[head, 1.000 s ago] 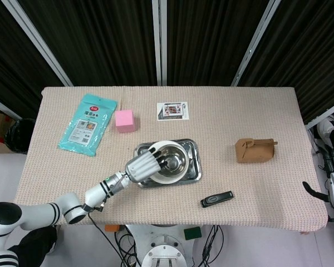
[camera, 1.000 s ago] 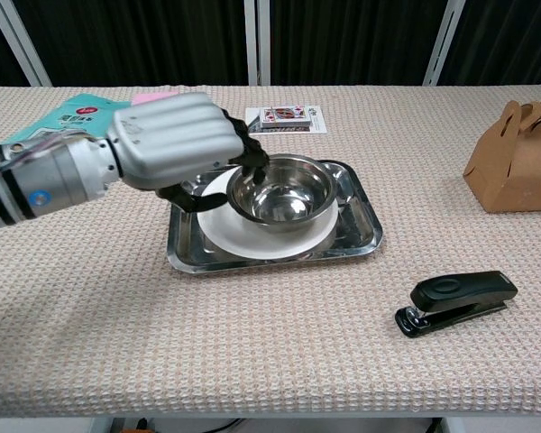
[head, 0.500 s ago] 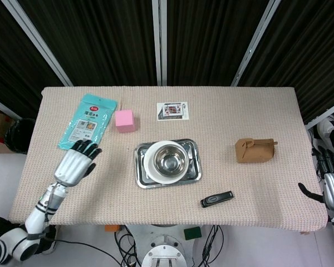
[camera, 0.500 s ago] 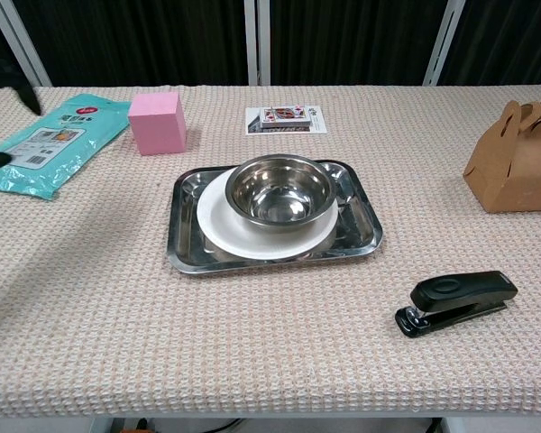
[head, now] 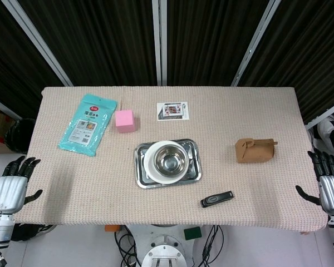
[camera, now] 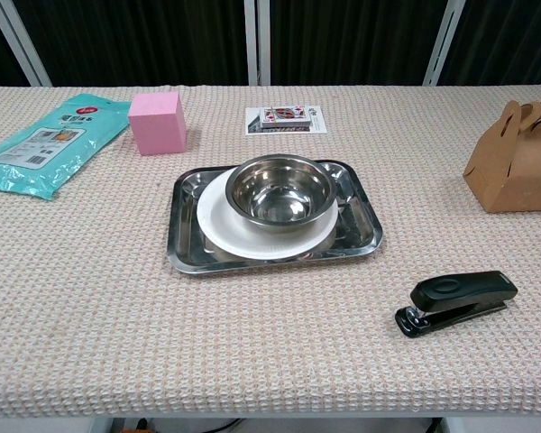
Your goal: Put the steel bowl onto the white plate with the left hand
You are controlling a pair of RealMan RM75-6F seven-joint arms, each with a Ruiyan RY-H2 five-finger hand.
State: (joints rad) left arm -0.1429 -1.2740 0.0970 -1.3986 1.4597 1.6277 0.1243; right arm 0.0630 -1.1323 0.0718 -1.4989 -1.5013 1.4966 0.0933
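The steel bowl (camera: 280, 188) sits on the white plate (camera: 224, 224), centre frame. The left hand (head: 8, 184), lower left off the worktop (head: 256, 111), is spread and empty. Placement looks done; nothing further needed.

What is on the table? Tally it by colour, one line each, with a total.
Silver: 2, steel bowl, metal tray
White: 3, white plate, card, deck of playing cards
Pink: 1, cube
Teal: 1, packet
Brown: 1, paper box
Black: 1, stapler
Total: 9
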